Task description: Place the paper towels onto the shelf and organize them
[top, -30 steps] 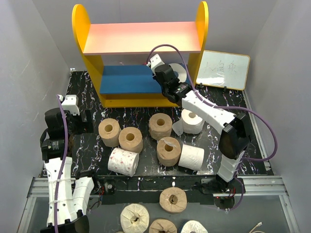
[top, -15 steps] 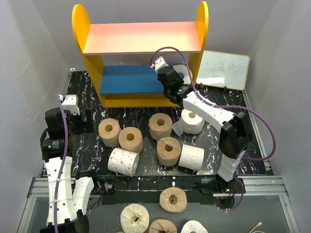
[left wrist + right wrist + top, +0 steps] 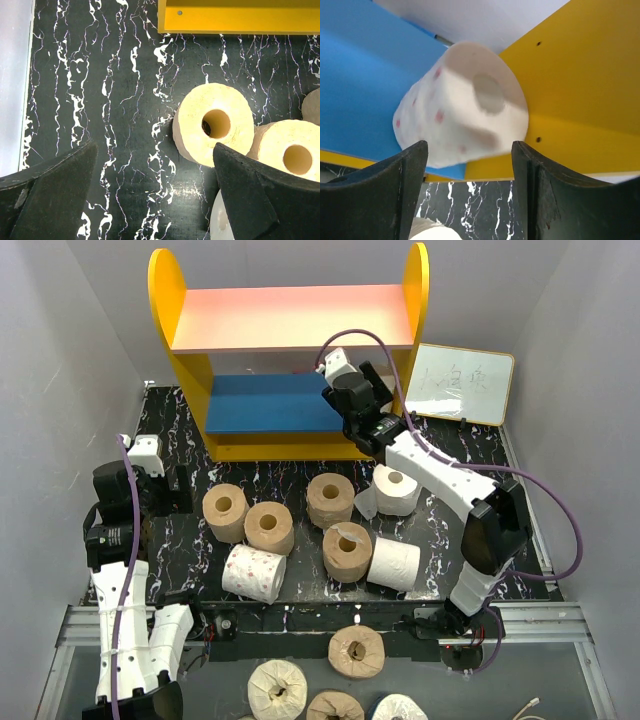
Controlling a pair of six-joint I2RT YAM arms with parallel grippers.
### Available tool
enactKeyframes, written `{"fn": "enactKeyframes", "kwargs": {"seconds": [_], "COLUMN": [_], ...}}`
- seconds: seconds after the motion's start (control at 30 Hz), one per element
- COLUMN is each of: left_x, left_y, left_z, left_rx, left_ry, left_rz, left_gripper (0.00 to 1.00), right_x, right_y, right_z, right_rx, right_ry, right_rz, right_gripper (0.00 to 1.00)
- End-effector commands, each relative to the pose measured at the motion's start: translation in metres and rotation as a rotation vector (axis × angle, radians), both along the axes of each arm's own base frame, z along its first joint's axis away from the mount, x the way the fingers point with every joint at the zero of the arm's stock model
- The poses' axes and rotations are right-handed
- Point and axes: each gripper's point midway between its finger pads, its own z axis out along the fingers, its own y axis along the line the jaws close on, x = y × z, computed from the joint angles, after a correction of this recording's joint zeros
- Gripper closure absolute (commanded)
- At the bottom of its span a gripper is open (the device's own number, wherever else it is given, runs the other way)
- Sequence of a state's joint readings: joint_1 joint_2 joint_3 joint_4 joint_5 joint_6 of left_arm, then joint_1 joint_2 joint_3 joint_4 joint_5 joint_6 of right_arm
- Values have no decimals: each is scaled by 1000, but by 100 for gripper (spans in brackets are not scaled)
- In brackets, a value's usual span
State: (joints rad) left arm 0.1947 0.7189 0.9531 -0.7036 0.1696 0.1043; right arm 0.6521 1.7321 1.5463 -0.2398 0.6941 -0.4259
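The shelf stands at the back, with yellow sides, a pink top board and a blue lower board. My right gripper is open at the right end of the lower board. A white roll with pink dots stands on the blue board against the yellow side panel, just beyond my fingertips and apart from them; it is hidden in the top view. My left gripper is open and empty over the table at the left. Tan rolls and white rolls stand on the table.
A white writing board leans right of the shelf. A white roll trailing a sheet stands under the right forearm. Another pink-dotted roll lies near the front. Several more rolls sit below the table's front edge.
My right gripper has moved rightward along the lower board toward the right side panel. The left arm has not moved.
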Motion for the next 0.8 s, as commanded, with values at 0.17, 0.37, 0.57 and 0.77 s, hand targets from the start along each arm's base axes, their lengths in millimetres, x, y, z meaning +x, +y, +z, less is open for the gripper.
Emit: {"fn": "enactKeyframes", "kwargs": {"seconds": [0.17, 0.37, 0.57, 0.77], "left_x": [3, 2, 4, 5], "left_y": [0, 0, 1, 1], "left_z": [1, 2, -2, -2], "left_rx": [0, 2, -3, -3], "left_ry": [-9, -14, 5, 6], "left_rz": [-7, -4, -4, -3], "left_gripper": [1, 1, 1, 1], "right_x": [-11, -96, -177, -201], "right_y": [-6, 68, 110, 101], "right_z": [97, 99, 50, 35], "right_rx": [159, 520, 753, 820], "right_ry": [-248, -27, 329, 367], "right_rz": [-7, 384, 666, 681], "right_gripper": [31, 1, 1, 1]}}
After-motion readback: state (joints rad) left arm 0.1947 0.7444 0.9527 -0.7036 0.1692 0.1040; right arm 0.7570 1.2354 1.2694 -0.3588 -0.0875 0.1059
